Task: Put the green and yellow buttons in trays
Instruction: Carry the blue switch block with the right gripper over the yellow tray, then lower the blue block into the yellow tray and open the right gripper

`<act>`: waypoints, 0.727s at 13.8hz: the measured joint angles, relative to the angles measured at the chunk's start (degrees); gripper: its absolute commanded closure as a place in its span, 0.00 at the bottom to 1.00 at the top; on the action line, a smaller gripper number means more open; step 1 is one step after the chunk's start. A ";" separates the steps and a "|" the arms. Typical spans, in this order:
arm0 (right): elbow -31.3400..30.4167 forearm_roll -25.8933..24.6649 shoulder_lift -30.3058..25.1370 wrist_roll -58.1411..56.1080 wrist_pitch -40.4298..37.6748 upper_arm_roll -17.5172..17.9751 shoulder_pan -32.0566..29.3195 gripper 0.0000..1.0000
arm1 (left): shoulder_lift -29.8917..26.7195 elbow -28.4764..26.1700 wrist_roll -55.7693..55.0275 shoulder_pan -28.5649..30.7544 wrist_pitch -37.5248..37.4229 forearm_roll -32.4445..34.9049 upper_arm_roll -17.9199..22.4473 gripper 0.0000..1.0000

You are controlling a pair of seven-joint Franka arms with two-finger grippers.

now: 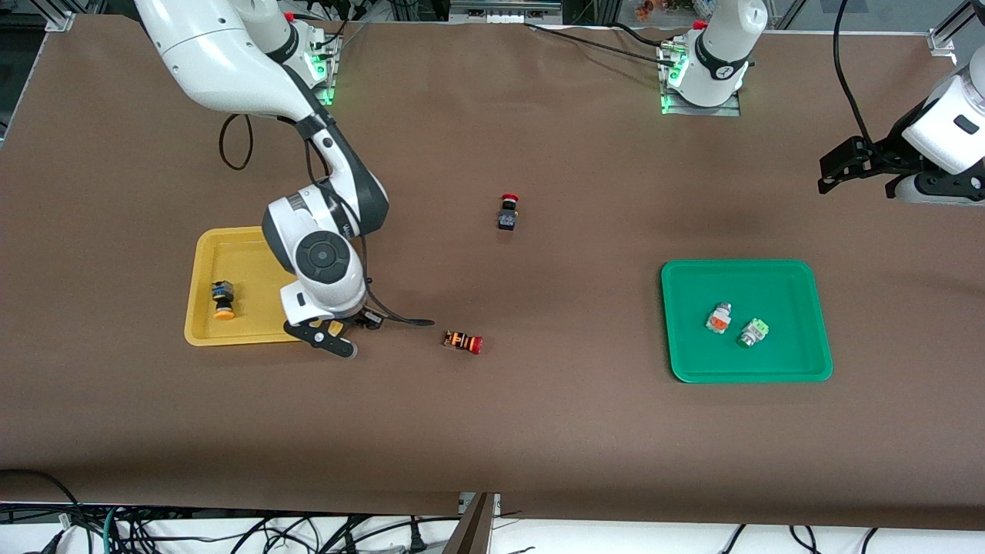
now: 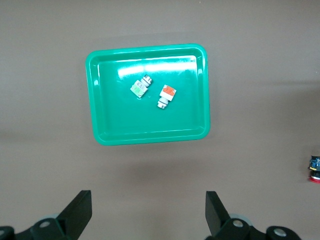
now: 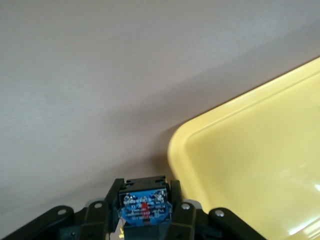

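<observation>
— Right gripper (image 1: 338, 338) from the front: I see it low at the yellow tray (image 1: 231, 327)'s corner nearest the camera; one yellow-capped button (image 1: 223, 300) lies inside, cap toward the camera.

— Its wrist view?

— Fingers closed on a black-bodied button (image 3: 144, 205) (blue label facing up).

— Left gripper (image 2: 149, 215)?

— Waiting, spread wide, empty, over the table; green tray (image 2: 150, 135) holds both whitish buttons (image 2: 167, 96).

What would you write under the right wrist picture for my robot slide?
Right gripper holds a black-bodied button beside the yellow tray corner.
</observation>
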 measured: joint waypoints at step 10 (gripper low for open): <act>-15.07 0.00 -5.82 -12.50 13.63 -0.09 -8.50 0.63 | 0.00 0.00 0.00 -0.08 0.00 0.00 -0.05 0.00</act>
